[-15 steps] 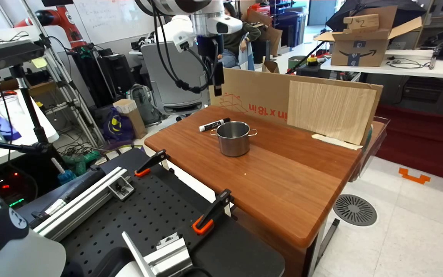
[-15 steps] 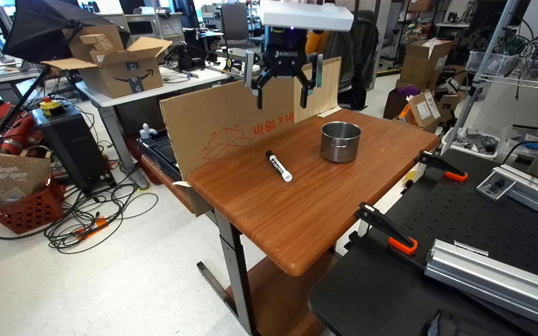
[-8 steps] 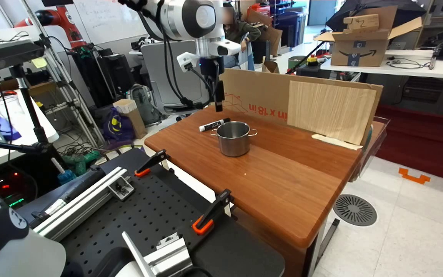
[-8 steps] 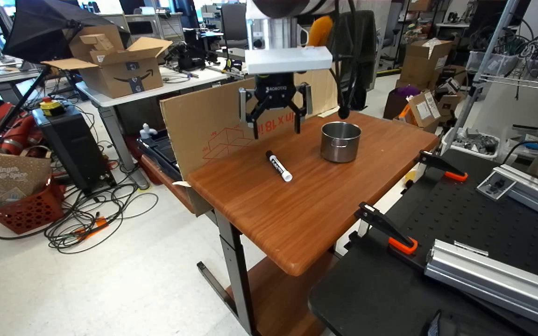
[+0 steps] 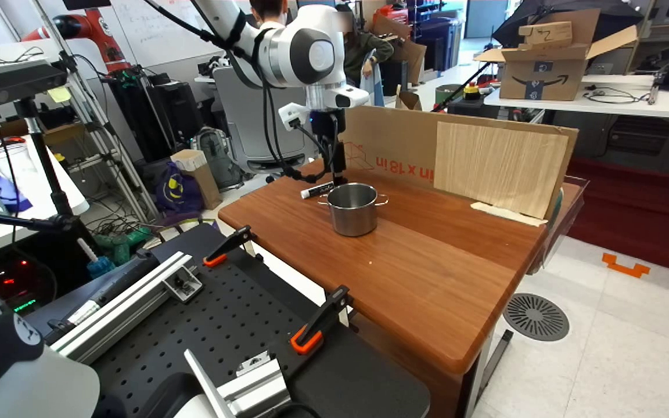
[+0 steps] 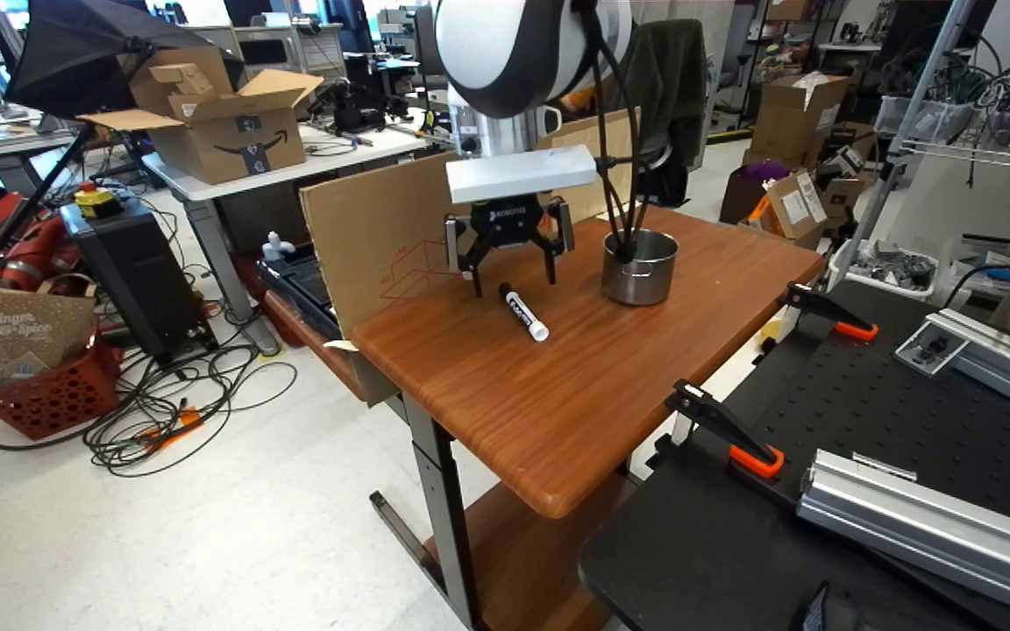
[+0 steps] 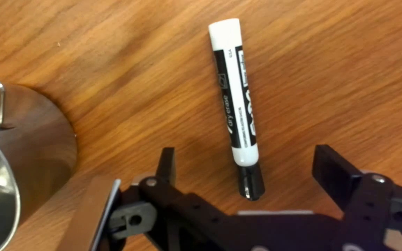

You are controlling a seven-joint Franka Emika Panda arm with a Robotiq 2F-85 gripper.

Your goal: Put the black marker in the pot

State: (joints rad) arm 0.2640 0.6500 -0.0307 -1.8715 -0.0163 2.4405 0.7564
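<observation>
Where the black marker (image 7: 236, 101) lies on the wooden table (image 6: 522, 394), its barrel black-and-white, its cap black, the gripper (image 6: 514, 284) hangs above, fingers spread wide on either side of the cap. In both exterior views the steel pot (image 5: 354, 222) stands upright to the marker's right, its shiny inside partly visible. Far off, a cardboard box (image 5: 543, 81) bears a smaller box (image 5: 546, 33).

Wrist view: pot (image 7: 33, 150) standing in way, nine o'clock from marker (image 7: 236, 108); table (image 7: 333, 69) stretching free toward two o'clock.
</observation>
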